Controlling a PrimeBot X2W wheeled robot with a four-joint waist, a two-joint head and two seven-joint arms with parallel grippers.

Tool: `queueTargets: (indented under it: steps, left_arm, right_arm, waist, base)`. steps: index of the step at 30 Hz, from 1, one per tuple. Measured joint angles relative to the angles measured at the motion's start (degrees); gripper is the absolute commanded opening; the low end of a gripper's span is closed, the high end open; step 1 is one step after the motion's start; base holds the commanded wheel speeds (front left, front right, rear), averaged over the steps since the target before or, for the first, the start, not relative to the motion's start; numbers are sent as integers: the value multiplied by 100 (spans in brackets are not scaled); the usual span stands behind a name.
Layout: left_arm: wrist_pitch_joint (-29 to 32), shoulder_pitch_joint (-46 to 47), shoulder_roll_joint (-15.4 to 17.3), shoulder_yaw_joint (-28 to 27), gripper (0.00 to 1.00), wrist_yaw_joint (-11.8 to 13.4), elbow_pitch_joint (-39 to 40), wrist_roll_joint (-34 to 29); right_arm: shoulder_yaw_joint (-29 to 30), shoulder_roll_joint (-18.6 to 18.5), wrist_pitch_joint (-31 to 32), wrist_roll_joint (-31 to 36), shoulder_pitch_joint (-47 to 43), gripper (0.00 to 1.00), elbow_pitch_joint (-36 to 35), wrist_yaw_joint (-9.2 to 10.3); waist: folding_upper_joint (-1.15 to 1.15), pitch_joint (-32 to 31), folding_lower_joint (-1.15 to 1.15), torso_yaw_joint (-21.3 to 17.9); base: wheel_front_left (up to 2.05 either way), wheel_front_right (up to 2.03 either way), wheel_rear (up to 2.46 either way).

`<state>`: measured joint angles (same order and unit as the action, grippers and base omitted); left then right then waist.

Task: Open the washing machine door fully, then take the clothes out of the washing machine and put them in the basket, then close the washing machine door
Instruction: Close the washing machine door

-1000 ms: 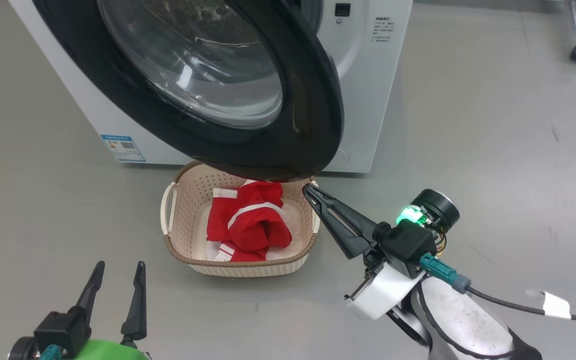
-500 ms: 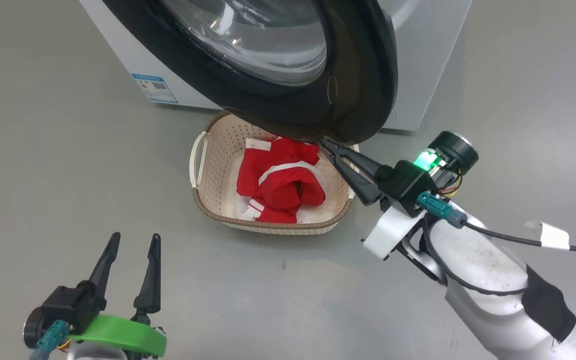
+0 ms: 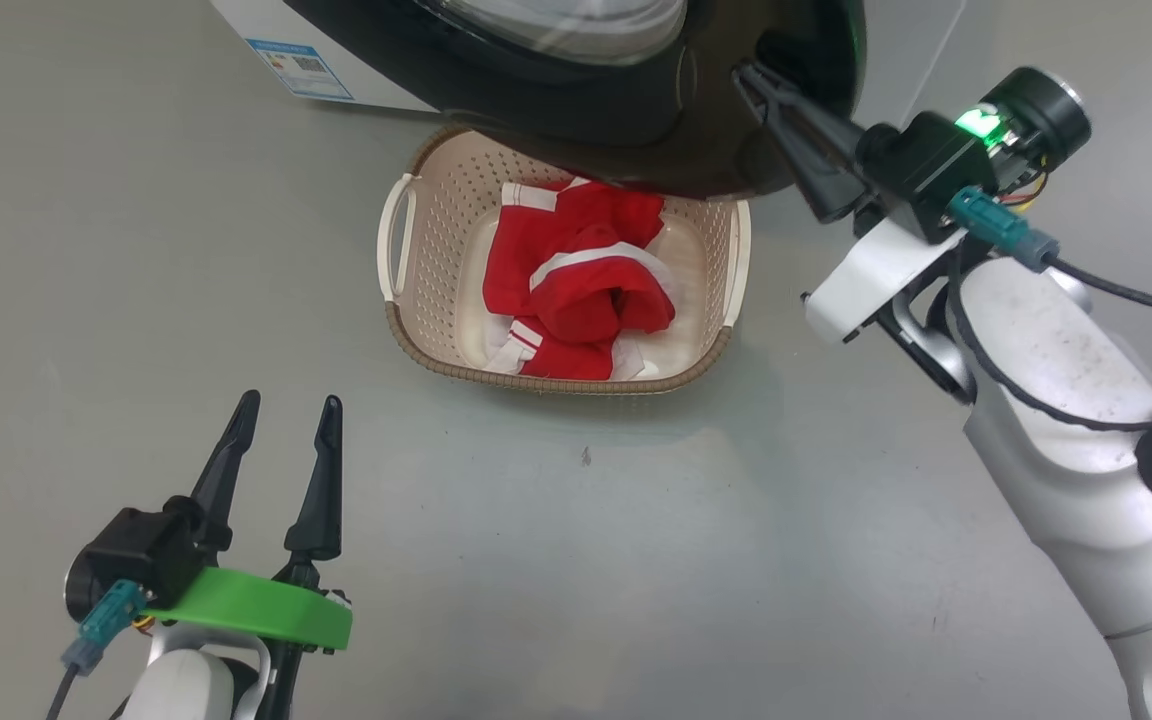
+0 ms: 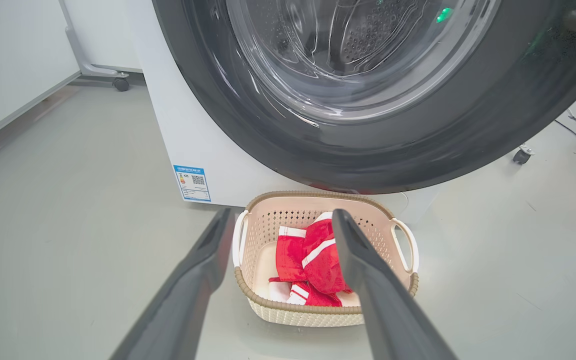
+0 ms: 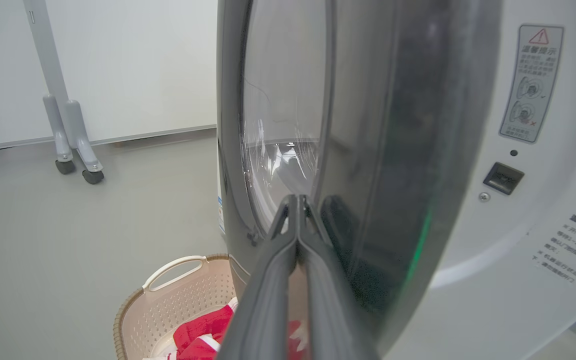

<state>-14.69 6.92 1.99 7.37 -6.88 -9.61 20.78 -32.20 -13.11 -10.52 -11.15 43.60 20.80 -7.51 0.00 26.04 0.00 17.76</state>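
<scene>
While the washing machine [image 4: 188,145] is cut off at the top of the head view, its door [image 3: 636,130] stands swung out from the white front, overhanging the far end of the basket [image 3: 556,385] on the grey floor [image 3: 136,300] and hiding that part of its rim. The clothes [image 3: 576,290] lie heaped inside the basket, their far edge under the door. The right gripper [image 3: 746,72], fingers pressed together on nothing, has its tips right at the door's black rim on its right side, above the basket; actual contact cannot be made out. The left gripper [image 3: 291,400] hangs spread wide and empty, near the basket's front but apart from it.
</scene>
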Motion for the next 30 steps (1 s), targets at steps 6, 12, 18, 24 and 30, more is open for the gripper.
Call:
queueTargets:
  steps: [6,12,18,24,30]
  left_arm:
    - [0,48,-7,43,100,-2,-19,137]
    - [0,215,-10,205,100,-4,-34,268]
    - [0,373,-14,321,100,-5,-41,397]
    - [0,424,-18,475,100,-5,-100,577]
    - [0,490,-33,573,100,-7,-120,645]
  right_arm:
    - [198,-102,-38,1,459,0,266,0]
    - [331,-118,40,4,1172,0,481,0]
    - [416,-197,200,78,1824,0,782,2]
    - [565,-244,269,131,2298,0,1069,100]
    - [662,-198,263,176,2572,0,1439,261]
  waist:
    - [0,197,0,3]
    - [0,381,0,37]
    - [0,575,0,125]
    - [0,714,0,248]
    - [0,813,0,415]
  base:
    - [0,0,0]
    - [0,0,0]
    - [0,0,0]
    - [0,0,0]
    - [0,0,0]
